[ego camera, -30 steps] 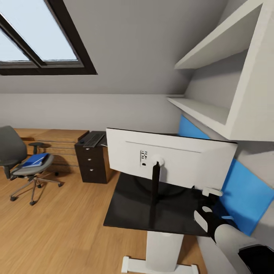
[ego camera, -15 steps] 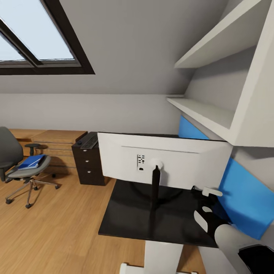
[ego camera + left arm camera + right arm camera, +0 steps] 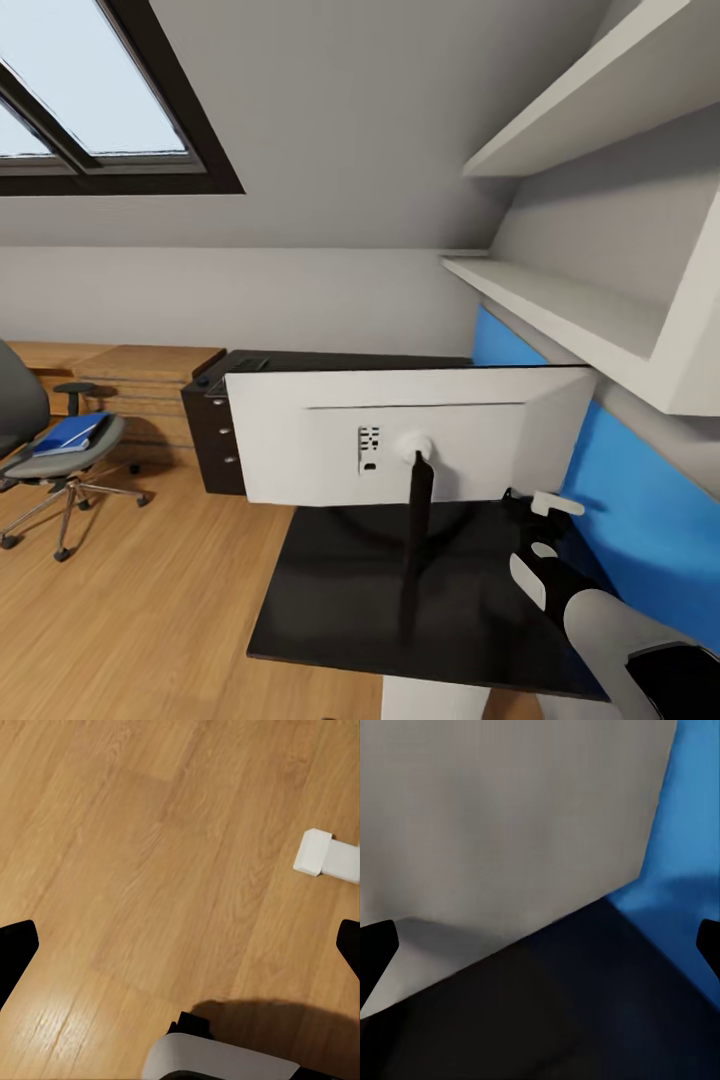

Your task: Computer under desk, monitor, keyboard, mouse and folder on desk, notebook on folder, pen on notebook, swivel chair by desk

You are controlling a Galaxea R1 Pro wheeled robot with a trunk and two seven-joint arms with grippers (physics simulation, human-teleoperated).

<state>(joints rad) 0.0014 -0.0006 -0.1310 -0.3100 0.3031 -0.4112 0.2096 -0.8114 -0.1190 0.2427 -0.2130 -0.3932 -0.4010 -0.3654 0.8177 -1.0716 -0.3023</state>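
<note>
The monitor (image 3: 400,440) is seen from its pale back, standing on the black desk (image 3: 340,600) just ahead of the right gripper (image 3: 540,540), which is held low beside the screen's right edge. The step in hand is judged to be settling the monitor on the desk; next, a turn toward the swivel chair (image 3: 50,450), far to the gripper's left, is called for, where the blue folder (image 3: 70,432) lies on the seat. In the right wrist view the monitor's back, the desk and the blue wall panel (image 3: 690,832) are shown with the fingertips spread wide apart, nothing between them. In the left wrist view the left gripper (image 3: 180,952) is likewise spread, above bare wood floor (image 3: 135,855).
</note>
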